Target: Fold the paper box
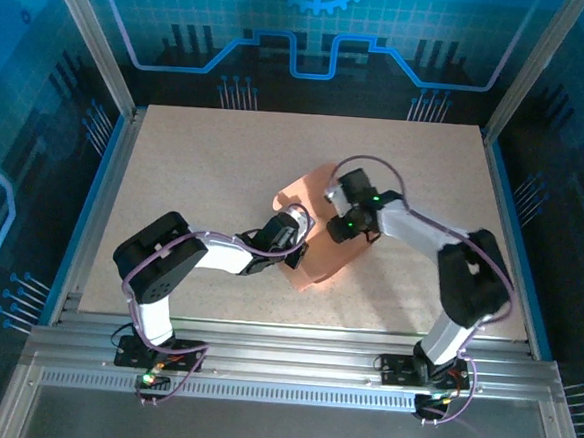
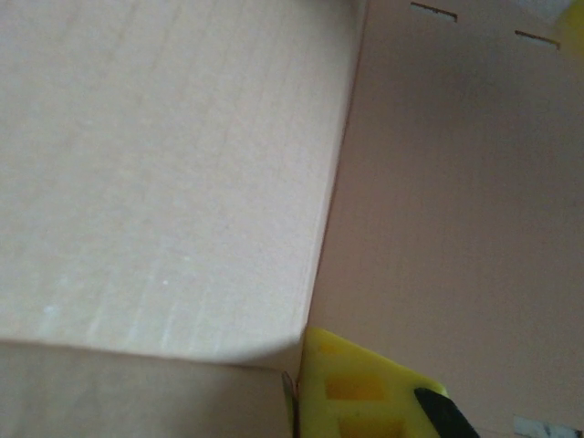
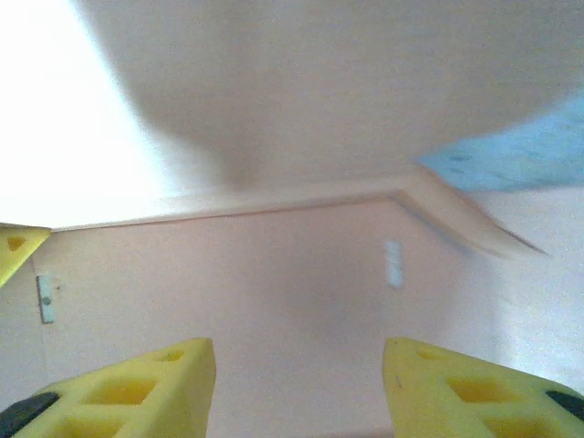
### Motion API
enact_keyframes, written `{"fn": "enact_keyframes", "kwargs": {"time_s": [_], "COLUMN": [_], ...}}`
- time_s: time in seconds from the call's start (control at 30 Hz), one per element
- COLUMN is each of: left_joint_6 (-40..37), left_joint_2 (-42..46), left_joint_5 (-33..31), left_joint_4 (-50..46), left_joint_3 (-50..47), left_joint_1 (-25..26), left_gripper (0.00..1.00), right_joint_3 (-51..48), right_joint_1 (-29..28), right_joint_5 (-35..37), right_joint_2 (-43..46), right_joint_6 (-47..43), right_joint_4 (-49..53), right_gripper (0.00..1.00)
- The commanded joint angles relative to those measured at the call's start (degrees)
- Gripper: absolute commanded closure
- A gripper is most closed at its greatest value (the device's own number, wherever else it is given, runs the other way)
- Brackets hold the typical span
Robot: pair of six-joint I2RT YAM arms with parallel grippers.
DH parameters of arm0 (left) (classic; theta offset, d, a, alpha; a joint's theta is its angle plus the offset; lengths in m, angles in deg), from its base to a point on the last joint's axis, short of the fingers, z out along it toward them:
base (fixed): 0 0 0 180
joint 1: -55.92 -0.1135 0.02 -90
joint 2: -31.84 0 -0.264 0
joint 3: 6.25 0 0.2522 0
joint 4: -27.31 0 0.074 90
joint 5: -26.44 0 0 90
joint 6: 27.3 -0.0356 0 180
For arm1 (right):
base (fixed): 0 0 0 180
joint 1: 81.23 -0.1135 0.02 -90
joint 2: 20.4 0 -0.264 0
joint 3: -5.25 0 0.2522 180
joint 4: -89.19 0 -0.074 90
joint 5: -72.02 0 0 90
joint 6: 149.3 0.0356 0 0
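Paper box (image 1: 321, 269), half-folded at the centre of the worktop (image 1: 195, 172): left gripper (image 1: 301, 238) jaws shut against a raised panel, right gripper (image 3: 299, 356) jaws parted and empty, probably needing another flap next.

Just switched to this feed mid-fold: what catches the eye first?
The salmon-orange paper box lies mid-table with a flap raised, and both arms converge on it. The left gripper is shut at its left side. The right gripper hovers open over the cardboard, yellow fingers apart.

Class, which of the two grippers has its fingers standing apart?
The right gripper: a clear gap separates its yellow fingers; the left gripper is shut on the paper box.
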Motion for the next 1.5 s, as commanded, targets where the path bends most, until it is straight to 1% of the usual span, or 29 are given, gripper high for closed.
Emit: {"fn": "enact_keyframes", "kwargs": {"time_s": [0.0, 0.07, 0.13, 0.2, 0.27, 0.3, 0.37, 0.47, 0.53, 0.6, 0.7, 0.8, 0.83, 0.93, 1.0, 1.07, 1.1, 1.17, 1.23, 1.27, 1.3, 1.33, 1.37, 1.47], "left_joint_6": [-4.6, -5.4, -5.9, -6.6, -7.9, -8.6, -9.7, -11.3, -12.4, -12.9, -13.0, -13.3, -13.3, -13.1, -12.8, -12.4, -12.1, -11.9, -12.0, -12.0, -12.2, -12.4, -12.6, -12.7], "left_joint_2": [-1.3, -1.7, -1.7, -1.5, -1.2, -1.0, -0.7, -0.7, -0.6, -0.5, -0.3, -0.4, -0.5, -0.7, -0.8, -0.8, -0.8, -0.8, -0.8, -0.8, -0.8, -0.8, -0.8, -0.9], "left_joint_5": [-2.7, -3.0, -3.3, -3.1, -1.6, -1.2, -0.4, 0.0, -0.4, -0.6, -0.5, -0.5, -0.5, -0.4, -0.3, -0.1, 0.1, 0.4, 0.8, 0.8, 0.8, 0.7, 0.7, 0.8], "left_joint_4": [-0.7, -0.7, -0.3, 0.6, 1.9, 2.3, 2.5, 2.1, 1.1, 0.6, 0.2, -0.4, -0.6, -1.7, -2.8, -3.1, -3.0, -3.1, -3.5, -3.5, -3.5, -3.6, -3.8, -3.8], "left_joint_3": [-2.4, -2.3, -2.7, -3.1, -3.9, -4.1, -4.3, -4.2, -4.0, -4.0, -4.2, -4.1, -4.1, -3.4, -2.8, -2.7, -2.7, -2.6, -2.3, -2.2, -2.3, -2.1, -2.1, -1.8], "left_joint_1": [0.5, 0.6, 0.6, 0.5, 0.6, 0.6, 0.6, 0.7, 0.8, 0.8, 0.8, 0.7, 0.8, 0.7, 0.8, 0.8, 0.8, 0.8, 0.8, 0.8, 0.8, 0.7, 0.7, 0.8], "left_gripper": [0.96, 0.96, 0.96, 0.96, 0.95, 0.95, 0.95, 0.95, 0.95, 0.95, 0.95, 0.94, 0.95, 0.95, 0.95, 0.95, 0.94, 0.94, 0.94, 0.95, 0.94, 0.94, 0.94, 0.94], "right_joint_3": [-4.3, -6.9, -8.4, -10.4, -12.6, -12.8, -14.6, -14.2, -14.4, -14.0, -10.8, -7.5, -6.5, -4.9, -6.9, -10.6, -12.5, -16.4, -19.2, -20.5, -22.1, -23.3, -23.6, -22.5], "right_joint_1": [5.1, 8.8, 12.9, 16.1, 19.1, 20.2, 21.7, 23.1, 24.3, 26.1, 28.1, 29.6, 30.1, 30.3, 30.3, 30.5, 30.5, 30.4, 30.5, 30.4, 30.3, 29.7, 28.3, 21.9], "right_joint_5": [-2.5, -3.9, -5.0, -8.0, -10.2, -11.8, -12.6, -12.7, -15.5, -18.1, -21.0, -22.3, -23.8, -27.0, -29.6, -28.9, -27.0, -22.5, -19.5, -19.5, -21.8, -24.7, -24.8, -23.7], "right_joint_2": [7.6, 10.6, 11.7, 11.9, 11.6, 11.3, 10.3, 7.9, 6.9, 5.9, 2.8, -1.4, -2.8, -5.2, -4.1, -1.0, 1.2, 4.8, 8.1, 9.0, 10.2, 11.2, 11.7, 11.6], "right_joint_6": [11.7, 17.8, 24.2, 27.0, 30.7, 31.1, 33.1, 32.5, 29.7, 27.4, 23.5, 21.8, 21.0, 18.5, 18.1, 18.7, 19.3, 21.0, 22.4, 23.7, 24.9, 25.0, 25.4, 27.4], "right_joint_4": [-3.1, -1.3, 2.5, 3.9, 3.6, 3.0, 1.8, 0.4, -2.4, -5.0, -5.8, -5.2, -5.1, -4.4, -5.4, -6.6, -6.4, -4.6, -1.7, -1.3, -2.1, -3.4, -3.5, -3.2], "right_gripper": [0.46, 0.48, 0.51, 0.53, 0.57, 0.58, 0.63, 0.65, 0.65, 0.62, 0.52, 0.5, 0.49, 0.5, 0.5, 0.5, 0.5, 0.55, 0.62, 0.65, 0.68, 0.68, 0.68, 0.7]}}
